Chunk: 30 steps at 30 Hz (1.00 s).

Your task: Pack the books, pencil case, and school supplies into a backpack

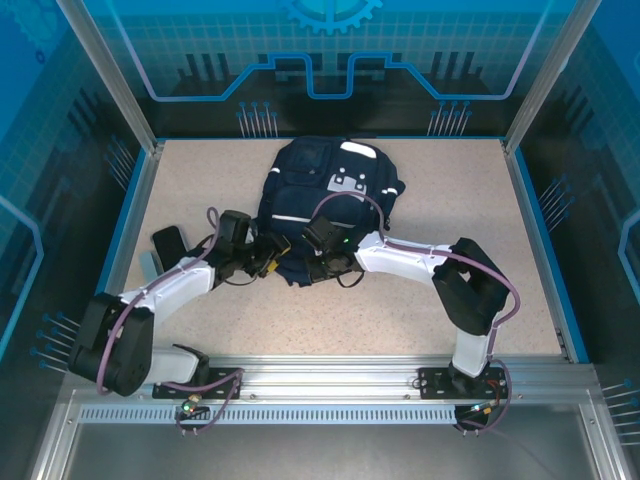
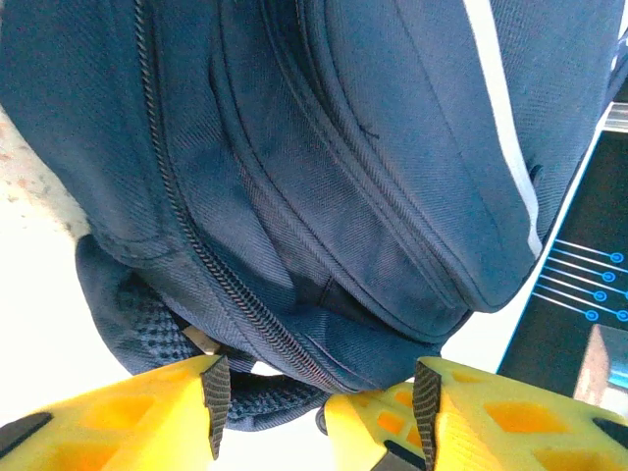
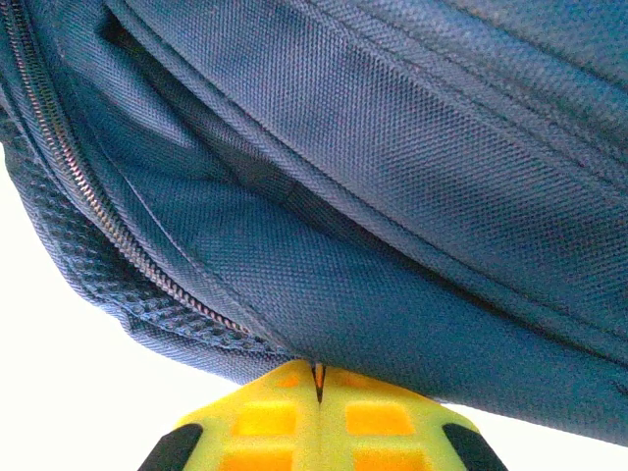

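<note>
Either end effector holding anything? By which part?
Right end effector is shut against the backpack's near edge by the zipper; whether it pinches fabric cannot be told. Left end effector is open around that edge, gripping nothing.

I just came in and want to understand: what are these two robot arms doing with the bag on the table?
Both arms reach to the near edge of the large navy-blue fabric backpack, which lies on the speckled beige table. The left gripper is open, its yellow fingers apart at the bag's zipper edge. The right gripper is shut against the fabric; whether it pinches any is unclear.
</note>
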### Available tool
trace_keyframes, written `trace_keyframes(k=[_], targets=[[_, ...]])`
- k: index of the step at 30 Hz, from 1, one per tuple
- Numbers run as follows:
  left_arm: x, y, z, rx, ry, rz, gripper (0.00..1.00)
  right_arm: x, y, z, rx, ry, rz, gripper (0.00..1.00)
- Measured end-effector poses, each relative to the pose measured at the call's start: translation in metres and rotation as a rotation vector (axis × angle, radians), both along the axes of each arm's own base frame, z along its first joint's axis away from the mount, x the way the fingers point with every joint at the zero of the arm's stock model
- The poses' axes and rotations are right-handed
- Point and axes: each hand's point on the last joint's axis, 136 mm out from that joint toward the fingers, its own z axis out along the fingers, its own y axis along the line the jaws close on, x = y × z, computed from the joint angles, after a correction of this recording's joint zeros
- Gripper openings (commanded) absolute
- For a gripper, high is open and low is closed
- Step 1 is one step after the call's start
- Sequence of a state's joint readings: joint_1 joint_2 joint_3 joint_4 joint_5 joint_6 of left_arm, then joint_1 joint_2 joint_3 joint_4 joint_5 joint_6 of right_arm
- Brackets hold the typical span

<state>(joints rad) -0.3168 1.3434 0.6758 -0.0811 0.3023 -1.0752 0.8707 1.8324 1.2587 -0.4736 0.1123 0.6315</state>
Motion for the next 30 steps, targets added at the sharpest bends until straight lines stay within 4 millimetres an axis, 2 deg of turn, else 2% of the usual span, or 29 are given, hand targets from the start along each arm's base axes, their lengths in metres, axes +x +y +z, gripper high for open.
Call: trace_keyframes(k=[6, 10, 16, 23, 25, 30], targets=[[-0.002, -0.006, -0.018, 0.002, 0.076, 0.019, 0.54, 0.0, 0.0, 0.001, 0.004, -0.003, 0.0, 0.0], [-0.001, -0.008, -0.021, 0.011, 0.084, 0.026, 0.52, 0.001, 0.001, 0.001, 0.011, -0.007, 0.001, 0.0], [0.005, -0.011, -0.032, 0.016, 0.113, 0.039, 0.34, -0.001, 0.002, 0.0, 0.009, -0.016, 0.004, 0.0], [0.009, -0.01, -0.04, 0.042, 0.115, 0.043, 0.04, -0.004, -0.009, -0.002, -0.088, -0.063, -0.04, 0.0], [0.009, -0.011, -0.04, 0.054, 0.104, 0.032, 0.0, -0.002, -0.016, -0.001, -0.114, -0.079, -0.078, 0.0], [0.01, -0.011, -0.034, 0.068, 0.071, 0.021, 0.0, -0.001, -0.043, 0.009, -0.152, -0.132, -0.177, 0.0]])
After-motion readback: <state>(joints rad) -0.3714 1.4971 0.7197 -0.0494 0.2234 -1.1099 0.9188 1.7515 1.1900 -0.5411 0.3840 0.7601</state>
